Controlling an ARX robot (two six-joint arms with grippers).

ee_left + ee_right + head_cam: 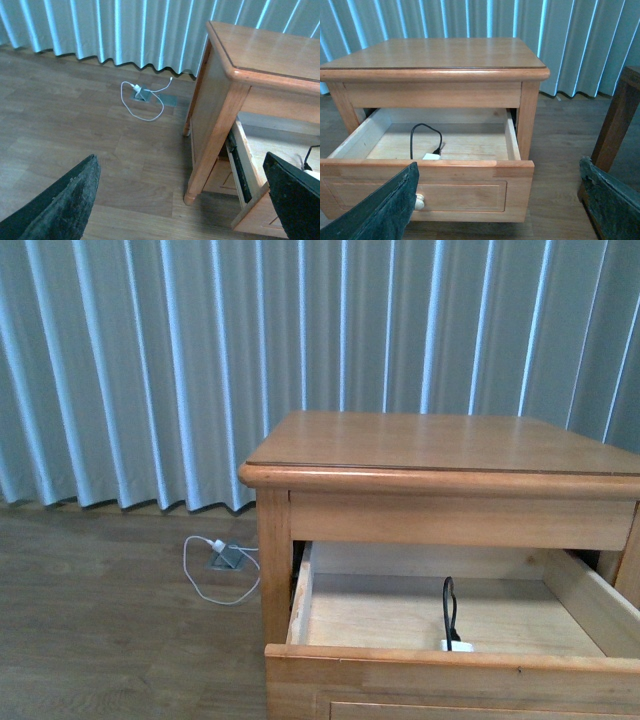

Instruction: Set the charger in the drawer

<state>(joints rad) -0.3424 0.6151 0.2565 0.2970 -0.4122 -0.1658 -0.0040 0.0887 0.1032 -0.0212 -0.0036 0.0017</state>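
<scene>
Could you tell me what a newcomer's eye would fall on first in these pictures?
The honey-coloured nightstand stands before pale pleated curtains, its top drawer pulled wide open. Inside, near the front wall, lies the white charger with its looping black cable. A white cable curls on the floor beside the nightstand.

Floor (100, 620): grey-brown wood-look planks are carrying everything.
Nightstand (440, 440): honey-coloured wood, is standing on the floor on its legs.
Drawer (400, 665): the uppermost one is hanging pulled out, its pale board bottom showing.
Charger (456, 645): the white block is lying on the drawer bottom against the front wall, its black cable looping back over the boards.
White cable (205, 585): is lying in a loose loop on the floor, left of the nightstand.
Grey floor plate (228, 558): is sitting in the floor, touching the white cable.
Dark wooden post (615, 125): is standing on the floor, apart from the nightstand.
</scene>
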